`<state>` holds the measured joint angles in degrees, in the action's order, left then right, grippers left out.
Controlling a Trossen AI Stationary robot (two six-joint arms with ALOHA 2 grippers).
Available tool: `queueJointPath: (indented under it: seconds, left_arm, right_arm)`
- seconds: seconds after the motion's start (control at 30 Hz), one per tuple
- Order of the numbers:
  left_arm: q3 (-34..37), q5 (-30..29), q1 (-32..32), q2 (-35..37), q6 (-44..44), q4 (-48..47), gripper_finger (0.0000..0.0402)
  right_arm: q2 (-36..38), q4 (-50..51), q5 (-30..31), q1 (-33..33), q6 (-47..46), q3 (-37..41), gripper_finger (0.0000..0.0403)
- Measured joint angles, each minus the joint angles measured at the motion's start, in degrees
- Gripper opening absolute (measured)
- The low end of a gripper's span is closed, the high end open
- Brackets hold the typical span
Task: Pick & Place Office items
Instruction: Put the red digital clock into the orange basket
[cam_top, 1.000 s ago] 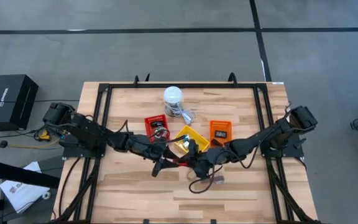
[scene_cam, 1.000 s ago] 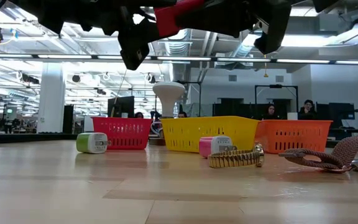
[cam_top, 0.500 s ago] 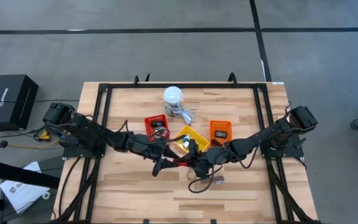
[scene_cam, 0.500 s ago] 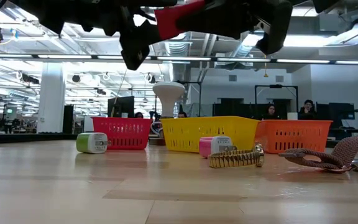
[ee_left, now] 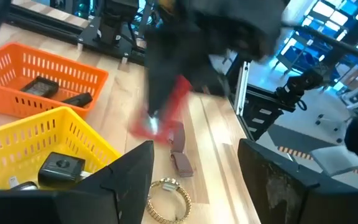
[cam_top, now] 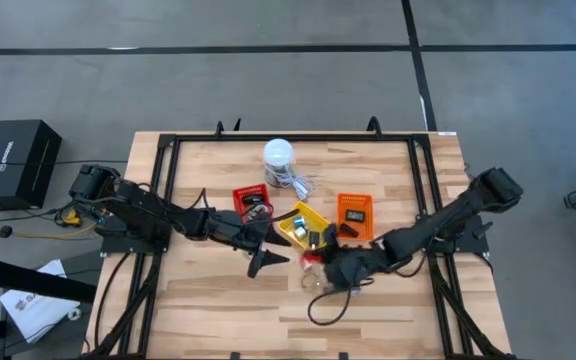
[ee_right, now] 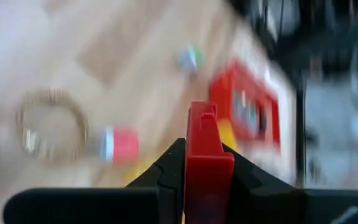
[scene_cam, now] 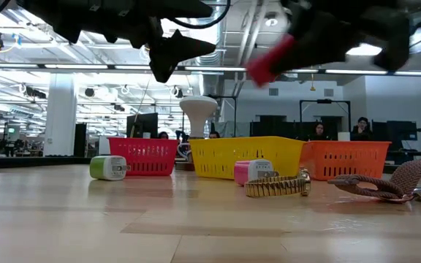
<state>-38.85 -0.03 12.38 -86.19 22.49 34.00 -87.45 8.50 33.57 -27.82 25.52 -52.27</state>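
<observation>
A red oblong piece (ee_right: 205,149) sits in my shut right gripper (ee_right: 207,180), above the table's middle (cam_top: 313,258) and high over the wood in the low view (scene_cam: 272,60). To its left my left gripper (cam_top: 268,262) stands open and empty (ee_left: 194,180). On the table lie a gold wire ring (scene_cam: 278,186), a pink piece (scene_cam: 251,172), a green-and-white piece (scene_cam: 108,168) and a brown strap (scene_cam: 386,183). My right gripper pinches the red piece's two flat sides (ee_right: 194,171) between its two fingers (ee_right: 173,168). The piece lies along the fingers, its free end (ee_right: 202,115) reaching out past the fingertips. It hangs clear of the table, tilted in the low view.
Red tray (cam_top: 252,203), yellow tray (cam_top: 303,225) and orange tray (cam_top: 354,212) stand in a row behind the grippers, with small items in them. A white cylinder with a cable (cam_top: 279,160) stands at the far middle. Bare wood lies toward the near edge.
My left gripper has opened and let go of the red piece, which both grippers held a second ago. My right gripper has carried the piece toward the table's right edge, turning and tipping downward as it went. The piece stays clear of the table.
</observation>
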Motion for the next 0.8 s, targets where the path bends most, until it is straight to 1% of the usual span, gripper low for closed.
queueJointPath:
  seconds: [0.07,0.17,0.2,0.27,0.37,0.5,0.7,0.8]
  left_arm:
    - [0.0,0.0,0.0,0.0,-0.2,0.0,0.0229]
    - [0.0,0.0,0.0,0.0,-0.2,0.0,0.0226]
    - [0.0,0.0,0.0,0.0,-0.2,0.0,0.0224]
    - [0.0,0.0,0.0,0.0,-0.2,0.0,0.0221]
    - [0.0,0.0,0.0,0.0,-0.2,-0.1,0.0216]
    - [0.0,0.0,0.0,0.0,-0.2,-0.2,0.021]
    - [0.0,0.0,0.0,0.0,-0.2,-0.7,0.0202]
    - [0.0,0.1,0.0,0.0,-0.2,-0.7,0.0199]
  right_arm:
    - [3.8,9.9,1.7,0.1,-8.4,0.0,0.0056]
    - [9.7,25.0,2.2,1.5,-22.5,0.0,0.0056]
    - [11.4,29.0,2.6,2.3,-27.1,0.2,0.0056]
    - [14.2,33.9,2.6,4.2,-34.7,1.2,0.0056]
    - [17.3,33.0,2.5,7.3,-41.1,4.9,0.0056]
    - [18.1,29.9,2.0,11.2,-45.2,9.6,0.0056]
    - [15.2,28.9,1.4,16.3,-52.6,11.6,0.0056]
    - [12.8,28.5,-1.5,18.6,-54.5,11.6,0.0059]
